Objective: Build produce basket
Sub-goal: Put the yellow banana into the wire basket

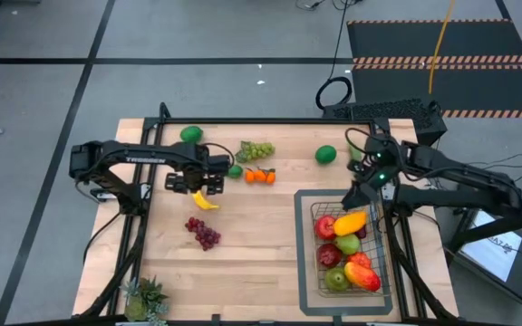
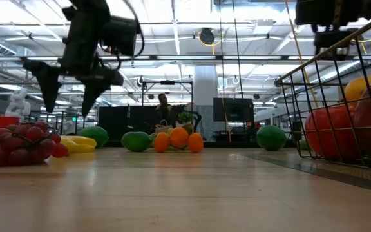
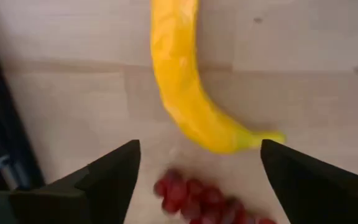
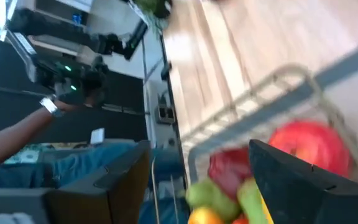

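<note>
My left gripper (image 1: 201, 184) is open and hovers just above the yellow banana (image 1: 207, 201), touching nothing. In the left wrist view the banana (image 3: 185, 87) lies flat on the wood, with the red grapes (image 3: 197, 200) beside its stem end. In the low view the left gripper (image 2: 69, 87) hangs above the table. My right gripper (image 1: 359, 195) is open over the far end of the wire basket (image 1: 377, 237), which holds apples, pears and a mango. Green grapes (image 1: 256, 150), oranges (image 1: 259, 176) and limes (image 1: 325, 155) lie on the table.
The basket stands on a flat grey tray (image 1: 304, 272) at the table's right. A spiky potted plant (image 1: 145, 299) sits at the near left corner. A lime (image 1: 190, 134) lies near the far edge. A person's arm (image 4: 23, 134) shows beyond the table in the right wrist view.
</note>
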